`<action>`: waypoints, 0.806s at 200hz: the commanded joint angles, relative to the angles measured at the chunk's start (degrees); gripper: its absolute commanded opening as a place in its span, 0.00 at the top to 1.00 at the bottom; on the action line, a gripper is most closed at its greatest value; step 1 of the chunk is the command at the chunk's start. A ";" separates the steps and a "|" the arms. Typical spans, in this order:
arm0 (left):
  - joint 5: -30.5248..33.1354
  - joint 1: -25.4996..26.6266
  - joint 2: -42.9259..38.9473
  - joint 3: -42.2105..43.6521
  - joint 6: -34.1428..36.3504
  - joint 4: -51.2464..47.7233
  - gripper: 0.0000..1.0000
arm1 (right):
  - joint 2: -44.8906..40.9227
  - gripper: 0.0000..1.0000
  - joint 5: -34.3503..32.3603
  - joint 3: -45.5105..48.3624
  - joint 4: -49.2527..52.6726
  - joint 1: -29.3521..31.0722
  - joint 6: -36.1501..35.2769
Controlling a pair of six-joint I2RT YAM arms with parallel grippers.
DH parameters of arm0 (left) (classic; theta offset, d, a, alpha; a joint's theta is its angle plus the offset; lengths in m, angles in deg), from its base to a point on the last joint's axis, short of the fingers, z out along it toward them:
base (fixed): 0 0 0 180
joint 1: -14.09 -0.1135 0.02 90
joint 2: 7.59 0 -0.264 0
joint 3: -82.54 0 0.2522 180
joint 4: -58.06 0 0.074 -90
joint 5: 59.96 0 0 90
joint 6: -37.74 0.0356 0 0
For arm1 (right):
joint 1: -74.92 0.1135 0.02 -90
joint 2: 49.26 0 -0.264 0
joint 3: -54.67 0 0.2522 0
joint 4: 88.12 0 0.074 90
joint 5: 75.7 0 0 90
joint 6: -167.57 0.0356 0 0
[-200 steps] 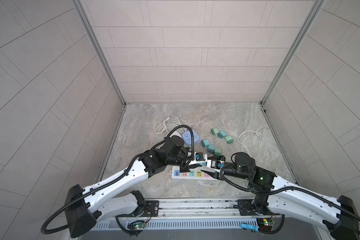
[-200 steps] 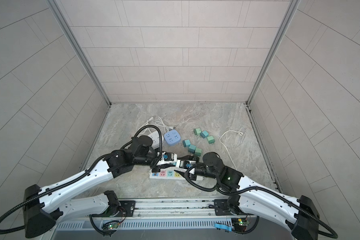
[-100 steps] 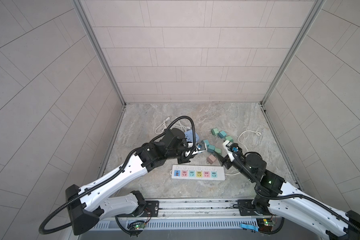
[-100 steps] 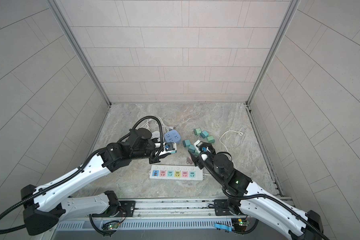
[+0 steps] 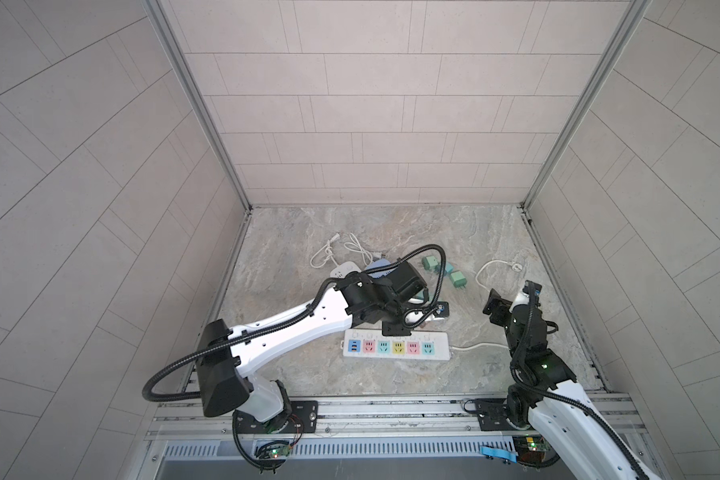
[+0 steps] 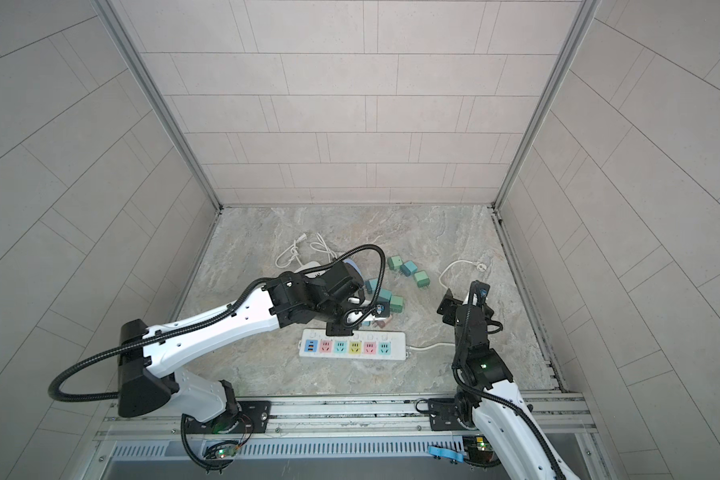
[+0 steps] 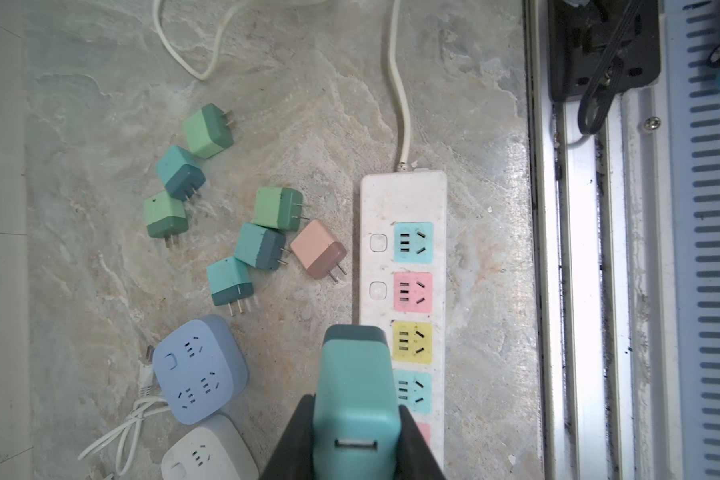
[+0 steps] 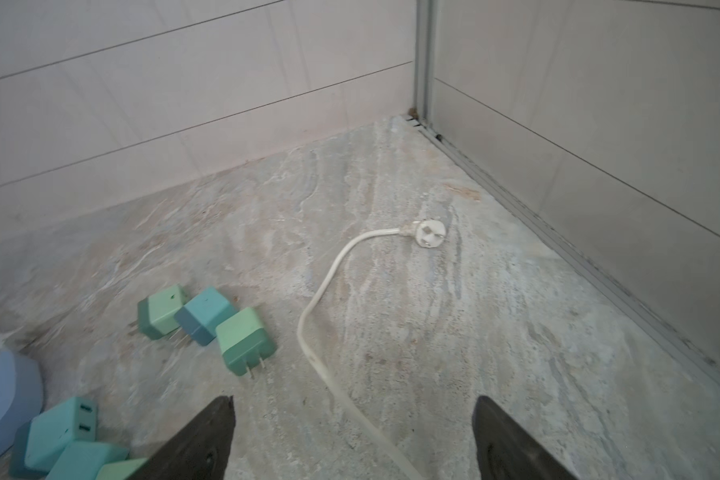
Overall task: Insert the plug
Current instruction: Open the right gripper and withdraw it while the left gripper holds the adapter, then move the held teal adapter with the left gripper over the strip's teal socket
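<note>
Robot test cell
Tiled panel walls (image 5: 371,104) are set around a stone-patterned floor (image 5: 391,232) beyond the left gripper (image 7: 355,415); the arms (image 5: 287,332) are bolted to a slotted rail (image 5: 391,409) behind it.

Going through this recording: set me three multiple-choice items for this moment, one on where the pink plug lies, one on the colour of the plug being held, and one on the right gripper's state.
1. Where is the pink plug?
A: lying on the table beside the power strip
B: plugged into the strip
C: held up by a gripper

2. What colour is the plug in the left gripper?
A: pink
B: teal
C: white

3. How is the right gripper?
A: shut on a plug
B: shut, holding nothing
C: open, holding nothing

Answers:
1 A: the left wrist view shows it loose on the table, prongs towards the strip.
2 B: a teal body sits clamped between the dark fingers.
3 C: the right wrist view shows its fingers wide apart, gripping nothing.
</note>
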 commanded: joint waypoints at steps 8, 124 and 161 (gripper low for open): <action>0.85 1.01 5.35 -6.29 -0.25 -6.76 1.00 | -1.02 0.06 -3.54 0.90 0.58 -3.51 10.16; -0.84 2.92 31.67 -29.99 0.37 -23.97 1.00 | 3.49 0.04 -6.11 -1.08 7.13 -4.46 16.81; -4.34 3.29 28.03 -25.01 0.74 -19.56 1.00 | 3.59 0.04 -6.07 -1.07 7.13 -4.47 16.79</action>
